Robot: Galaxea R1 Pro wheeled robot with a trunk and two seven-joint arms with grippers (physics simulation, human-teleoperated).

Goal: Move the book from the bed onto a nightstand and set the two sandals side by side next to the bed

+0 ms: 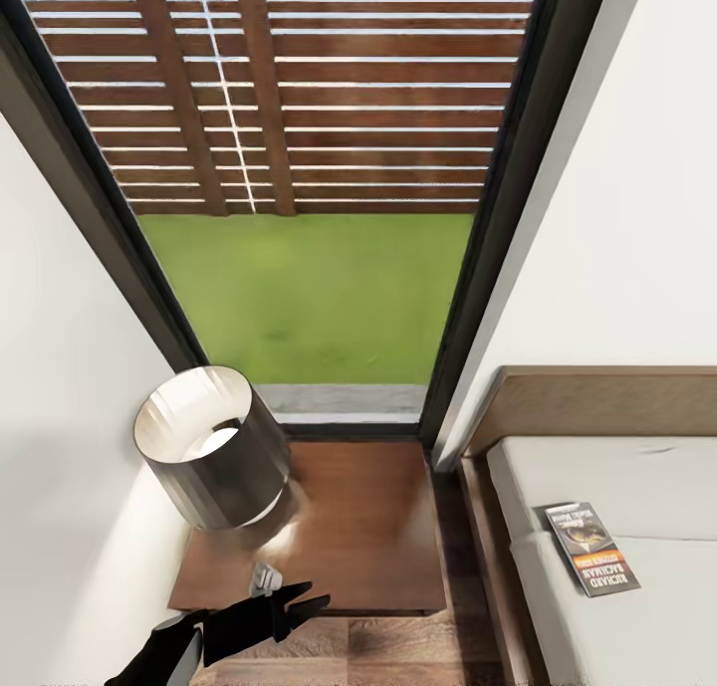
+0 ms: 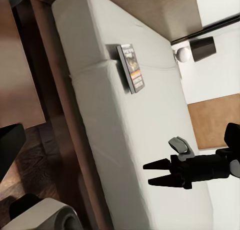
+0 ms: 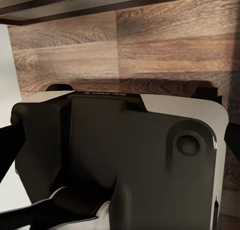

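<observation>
The book point(image 1: 591, 549) lies flat on the pale mattress near the bed's point(image 1: 597, 402) headboard; in the left wrist view the book point(image 2: 132, 67) rests near a fold in the mattress point(image 2: 150, 120). A nightstand point(image 1: 368, 527) stands between the bed and the wall, under the window. My left gripper point(image 1: 314, 596) hovers open at the nightstand's front edge, pointing toward the bed. My right gripper point(image 2: 148, 172) shows against the mattress, open and empty, well short of the book. The sandals are out of view.
A grey drum-shade lamp point(image 1: 214, 447) fills the nightstand's left half. A tall black-framed window point(image 1: 309, 298) is behind it. Another lamp point(image 2: 200, 49) stands beyond the bed. My own dark body point(image 3: 115, 155) and wood floor point(image 3: 150, 44) show in the right wrist view.
</observation>
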